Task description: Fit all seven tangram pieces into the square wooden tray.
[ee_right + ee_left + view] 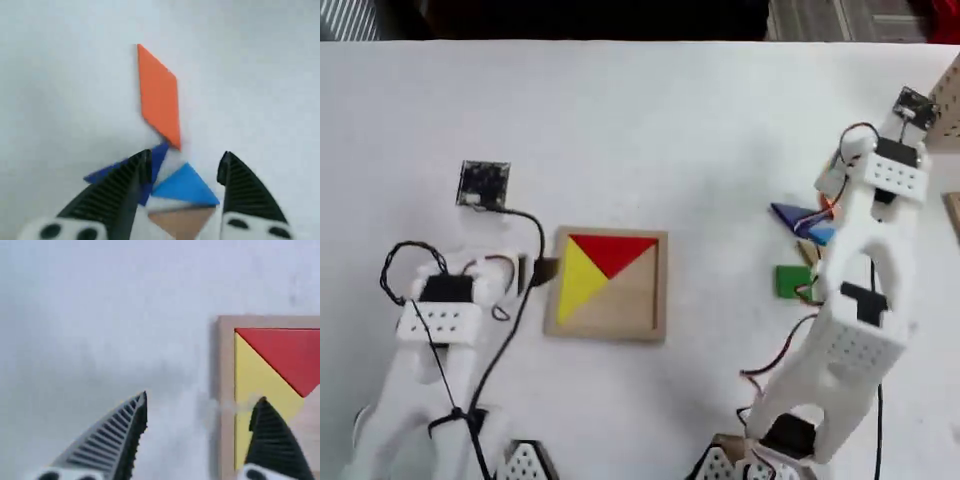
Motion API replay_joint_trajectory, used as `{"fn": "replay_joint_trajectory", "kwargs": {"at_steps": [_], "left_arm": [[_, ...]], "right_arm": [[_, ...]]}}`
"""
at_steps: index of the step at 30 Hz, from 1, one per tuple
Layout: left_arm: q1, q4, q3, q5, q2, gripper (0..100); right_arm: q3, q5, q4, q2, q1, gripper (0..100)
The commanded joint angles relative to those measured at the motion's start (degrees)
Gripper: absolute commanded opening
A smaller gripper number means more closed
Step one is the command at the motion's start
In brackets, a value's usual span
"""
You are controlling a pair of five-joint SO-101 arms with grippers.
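Note:
The square wooden tray (655,300) lies mid-table and holds a red triangle (612,250) and a yellow triangle (578,280). My left gripper (200,412) is open and straddles the tray's left rim (225,390), one fingertip over the yellow triangle (252,375), beside the red triangle (290,352). My right gripper (185,159) is open, low over a cluster of a dark blue triangle (150,167), a light blue triangle (185,187) and a tan triangle (182,222). An orange parallelogram (160,95) lies just beyond them. A green square (790,280) sits beside the right arm.
A small black circuit board (483,182) with a cable lies behind the left arm. Another board (915,105) sits at the far right by a pegboard edge. Wide bare white table stretches behind the tray.

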Motion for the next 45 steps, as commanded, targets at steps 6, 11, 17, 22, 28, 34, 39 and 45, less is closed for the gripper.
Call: {"fn": "replay_joint_trajectory", "kwargs": {"at_steps": [6, 11, 17, 22, 28, 34, 39, 45], "left_arm": [[-0.2, -5.4, 1.6, 0.8, -1.0, 33], [0.9, -5.4, 1.8, -0.4, -1.0, 33], [0.9, -5.4, 1.8, -0.7, -1.0, 33], [0.9, -5.4, 1.8, -0.7, -1.0, 33], [0.9, -5.2, 1.8, -0.8, -1.0, 33], [0.9, -5.1, 1.8, -0.8, -1.0, 33], [0.9, -5.1, 1.8, -0.8, -1.0, 33], [0.9, -5.2, 1.8, -2.8, -1.0, 33]], "right_arm": [[-28.2, -0.9, -4.2, 22.7, -1.8, 22.7], [-43.0, -1.1, -0.7, 33.9, -1.1, 22.6], [-57.6, -0.6, 7.6, 42.2, -1.0, 11.7], [-64.4, 17.4, 20.4, 44.4, -4.0, 7.4], [-65.4, 19.9, 27.3, 43.9, -5.1, 18.2], [-65.8, 20.8, 31.4, 43.8, -8.6, 19.7], [-66.3, 22.9, 33.5, 41.8, -9.6, 19.7], [-61.7, 27.7, 33.6, 38.3, -9.5, 19.7]]}}
